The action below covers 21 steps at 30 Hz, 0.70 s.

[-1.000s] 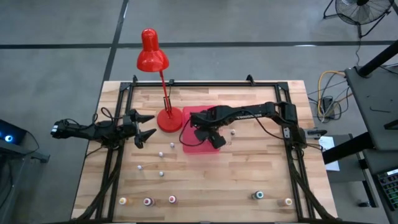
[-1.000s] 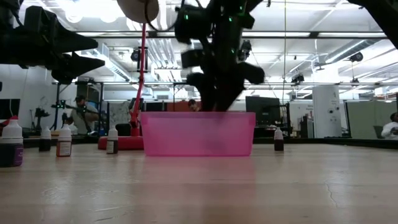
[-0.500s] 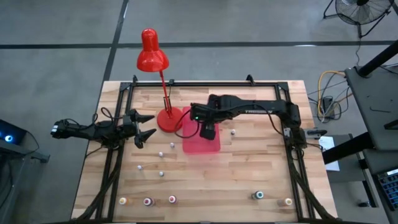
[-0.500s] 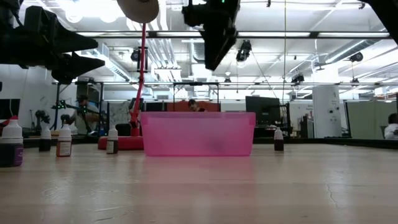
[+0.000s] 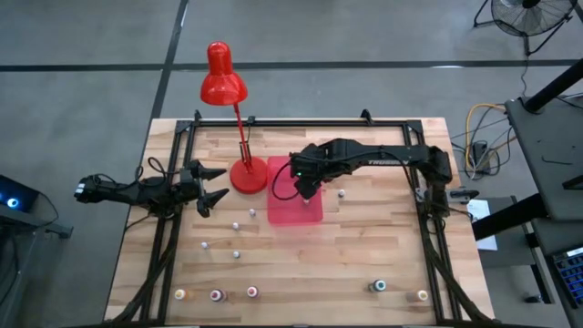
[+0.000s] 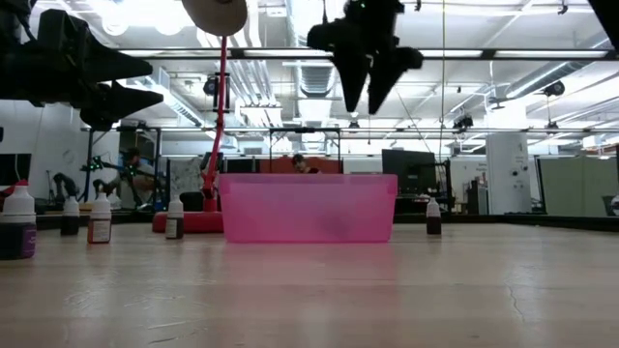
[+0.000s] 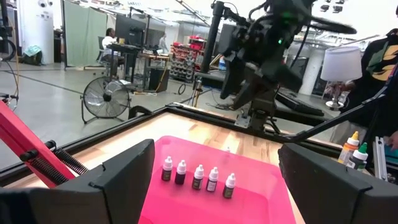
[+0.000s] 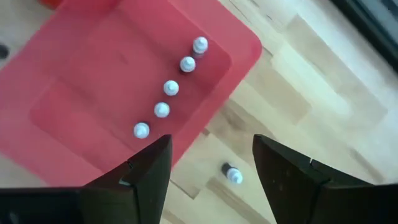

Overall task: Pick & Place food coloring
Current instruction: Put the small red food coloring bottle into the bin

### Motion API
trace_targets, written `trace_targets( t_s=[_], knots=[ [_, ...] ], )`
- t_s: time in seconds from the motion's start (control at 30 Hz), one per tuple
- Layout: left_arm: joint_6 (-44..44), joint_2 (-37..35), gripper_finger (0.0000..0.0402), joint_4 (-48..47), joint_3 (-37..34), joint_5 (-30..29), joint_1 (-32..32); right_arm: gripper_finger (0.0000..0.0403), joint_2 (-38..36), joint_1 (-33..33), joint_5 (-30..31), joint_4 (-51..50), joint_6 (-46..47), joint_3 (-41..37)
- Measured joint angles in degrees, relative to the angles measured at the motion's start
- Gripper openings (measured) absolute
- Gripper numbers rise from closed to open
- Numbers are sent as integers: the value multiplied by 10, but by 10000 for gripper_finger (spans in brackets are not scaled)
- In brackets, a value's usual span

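The right tool hung empty, fingers parted, over the pink tray, where five food coloring bottles stood in a row, probably just delivered. The left tool waited wide open beside the red lamp; more bottles dotted the counter.

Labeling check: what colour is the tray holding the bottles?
Translucent pink-red tray; shows best in the right wrist view.

Low view: pink tray wall hides bottles inside; left claw cut off by pic edge.
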Motion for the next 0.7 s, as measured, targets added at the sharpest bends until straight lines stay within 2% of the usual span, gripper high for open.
trace_targets(
  t_s=[0.13, 0.3, 0.53, 0.7],
  knots=[
    [0, 0, 314, 0, 0, 0, 0, 217, -40, 0, -4, 58, 41, -93],
    [0, 0, 314, 0, 0, 0, 0, 217, -83, 0, -20, 104, 42, -203],
    [0, 0, 314, 0, 0, 0, 0, 217, -135, -3, -32, 185, -103, -340],
    [0, 0, 314, 0, 0, 0, 0, 217, -153, -16, -53, 210, -139, -404]
  ],
)
